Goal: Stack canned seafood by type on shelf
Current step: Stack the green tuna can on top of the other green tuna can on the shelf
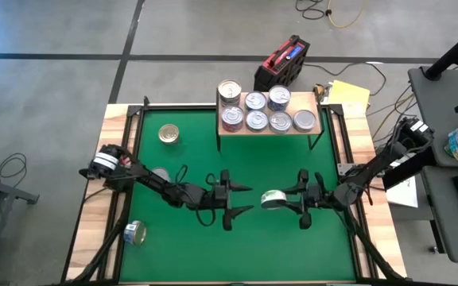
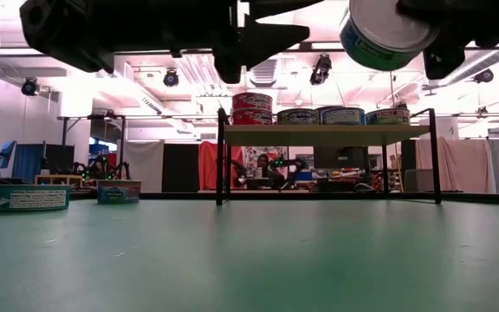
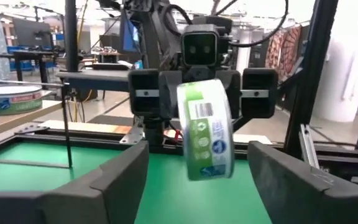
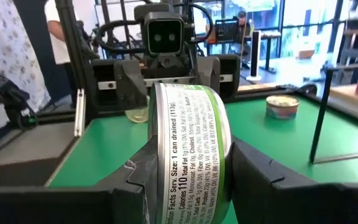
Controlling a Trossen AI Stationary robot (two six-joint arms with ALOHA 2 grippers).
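While the high view is consulted first, note that the right tool (image 1: pixel 291 199) is clamped on a green-labelled can (image 1: pixel 273 199) at mid-counter, and the left tool (image 1: pixel 242 200) faces it with its fingers spread wide and nothing between them. The shelf (image 1: pixel 322 110) lies ahead of the right tool, toward the far edge of the green mat (image 1: pixel 189 159), with eight cans on its board. It is nearer the right arm than the left. Three loose cans remain on the left arm's side: a gold-topped can (image 1: pixel 168 133), a can (image 1: pixel 160 174) partly under the left arm, and a can on its side (image 1: pixel 134 233) at the mat's edge

From the low view, the held can hangs clear of the counter (image 2: pixel 249 260), tilted, and the shelf stands beyond and below it, with a red-labelled stack of two (image 2: pixel 252 108) at one end. Both arms are cut off by the frame

From the left wrist view, the held can stands on edge, its round axis level, just beyond the open fingers (image 3: pixel 114 177)

From the right wrist view, the can fills the gap between the fingers (image 4: pixel 263 180); which type its label names cannot be read with confidence, so the matching stack is a judgement yet to be made. A person stands beyond the counter, cut off
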